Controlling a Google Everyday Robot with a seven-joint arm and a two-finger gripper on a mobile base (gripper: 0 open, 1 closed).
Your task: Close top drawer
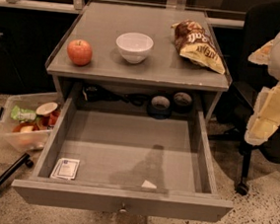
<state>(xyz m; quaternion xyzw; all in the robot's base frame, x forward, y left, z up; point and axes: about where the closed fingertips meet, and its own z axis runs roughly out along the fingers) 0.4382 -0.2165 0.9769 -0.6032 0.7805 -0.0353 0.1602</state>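
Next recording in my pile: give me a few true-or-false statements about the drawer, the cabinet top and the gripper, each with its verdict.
1. The top drawer stands pulled out. True.
2. The apple lies inside the drawer. False: it sits on the cabinet top, left of the white bowl.
3. A white card lies in the drawer's front-left corner. True.
4. The gripper is touching the knob. False: it hangs at the right edge of the view, apart from the drawer.
5. The chip bag lies right of the bowl. True.
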